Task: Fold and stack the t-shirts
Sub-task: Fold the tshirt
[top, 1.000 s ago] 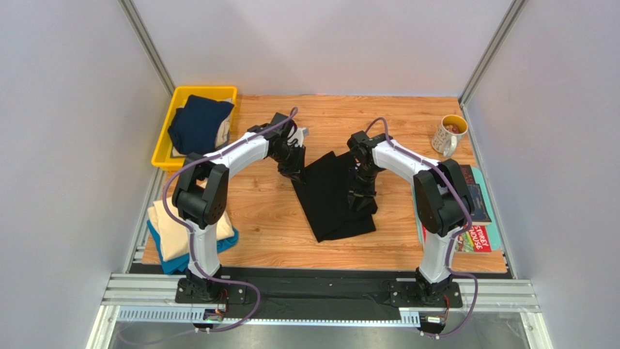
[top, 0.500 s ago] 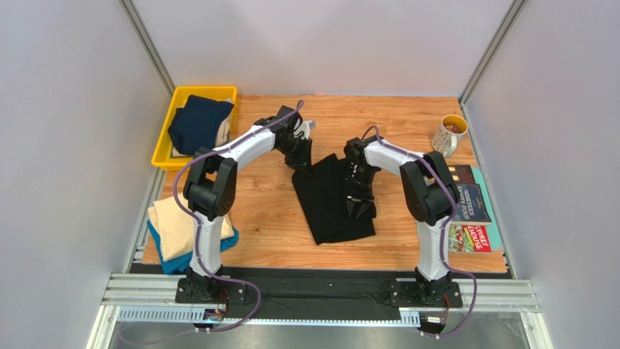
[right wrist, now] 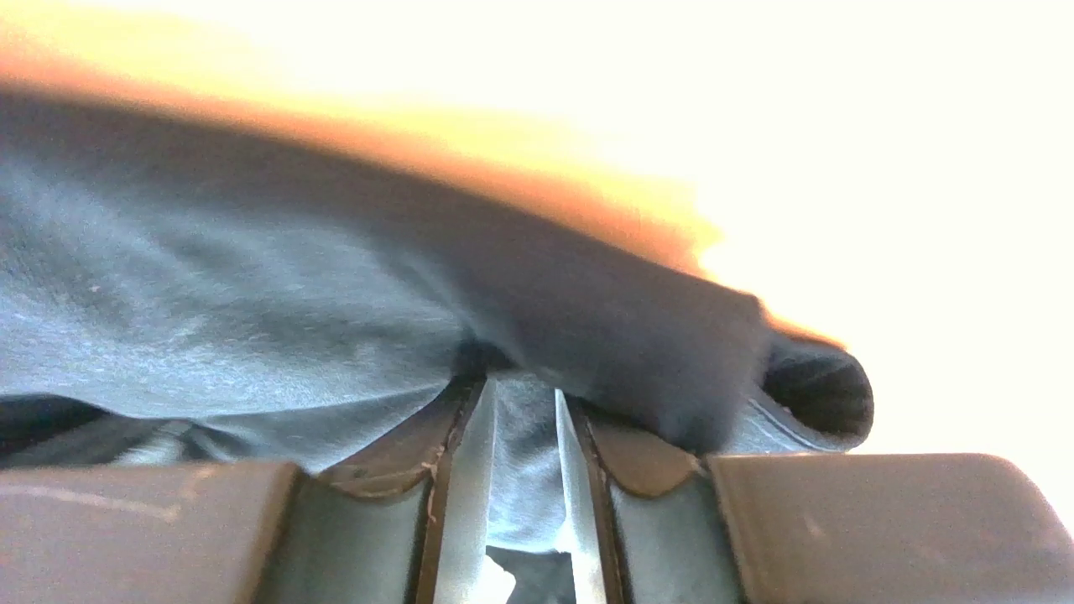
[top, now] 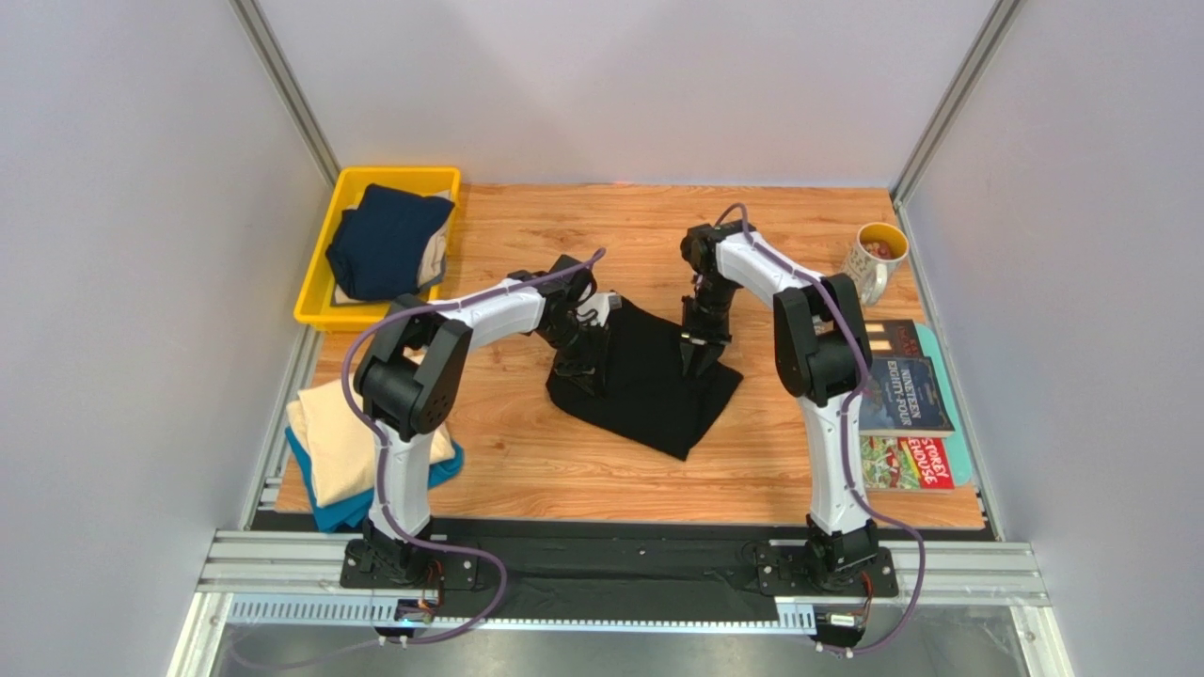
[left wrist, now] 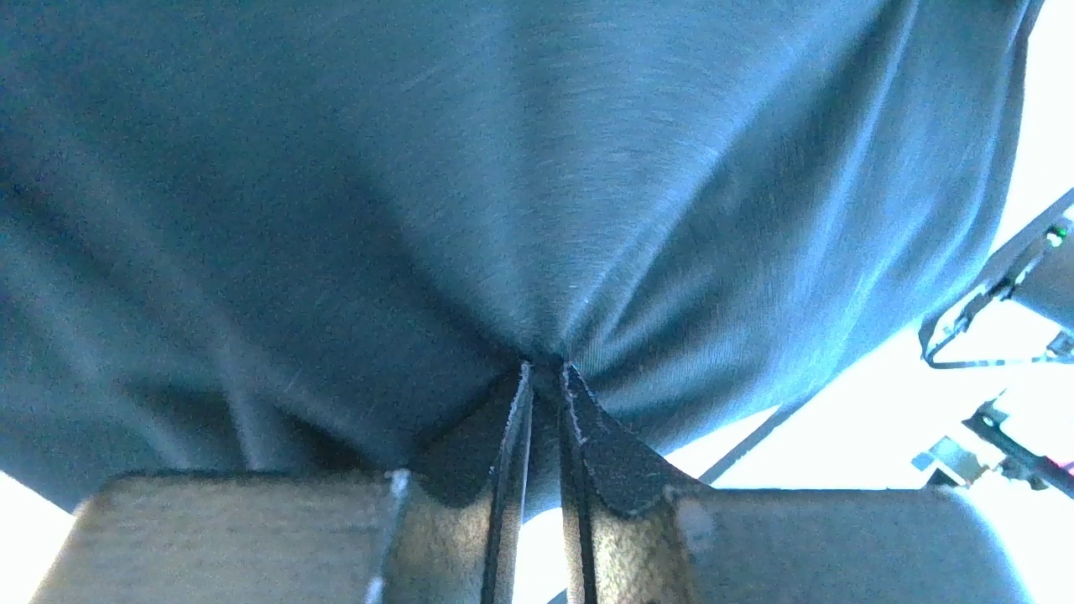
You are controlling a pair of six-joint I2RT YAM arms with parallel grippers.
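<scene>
The black t-shirt point(top: 650, 381) lies folded at the table's middle, partly lifted along its far edge. My left gripper point(top: 580, 343) is shut on its left edge; in the left wrist view point(left wrist: 542, 375) the cloth point(left wrist: 479, 189) bunches between the closed fingers. My right gripper point(top: 698, 343) is shut on the shirt's right edge; in the right wrist view point(right wrist: 519, 393) a fold of cloth point(right wrist: 315, 327) sits between the fingers. A navy t-shirt point(top: 385, 237) lies in the yellow bin point(top: 317, 299). A cream t-shirt point(top: 339, 437) lies on a teal-blue one point(top: 337, 511) at the near left.
A mug point(top: 872, 258) stands at the far right. Colourful magazines point(top: 912, 409) lie along the right edge. The wooden table point(top: 565, 473) shows in front of the black shirt.
Both grippers carried the black shirt's edge: the left moved nearer, the right moved farther back. The long strip of shirt turned anticlockwise.
</scene>
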